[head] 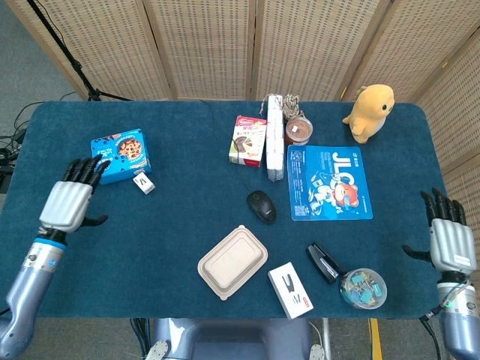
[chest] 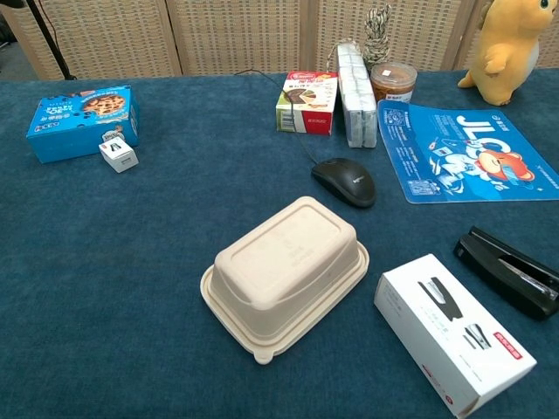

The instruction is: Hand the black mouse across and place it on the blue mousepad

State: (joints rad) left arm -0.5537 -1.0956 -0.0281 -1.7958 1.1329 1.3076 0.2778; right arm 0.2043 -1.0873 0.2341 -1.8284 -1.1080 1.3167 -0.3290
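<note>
The black mouse (head: 261, 205) (chest: 345, 181) lies on the blue tablecloth near the table's middle, its cord running back toward the boxes. Just to its right the blue mousepad (head: 328, 182) (chest: 472, 153) lies flat with a cartoon print and nothing on it. My left hand (head: 71, 199) hovers open at the table's left side, fingers apart, far from the mouse. My right hand (head: 448, 234) is open at the right edge, beyond the mousepad. Neither hand shows in the chest view.
A beige lidded container (head: 233, 261) (chest: 286, 273), a white stapler box (head: 290, 289) (chest: 454, 332), a black stapler (head: 324, 262) (chest: 511, 270) and a tub of clips (head: 362, 288) lie in front. Snack boxes (head: 248, 139), tissues (head: 274, 145), a jar (head: 298, 130), a yellow plush (head: 368, 111), a cookie box (head: 121, 154) sit behind.
</note>
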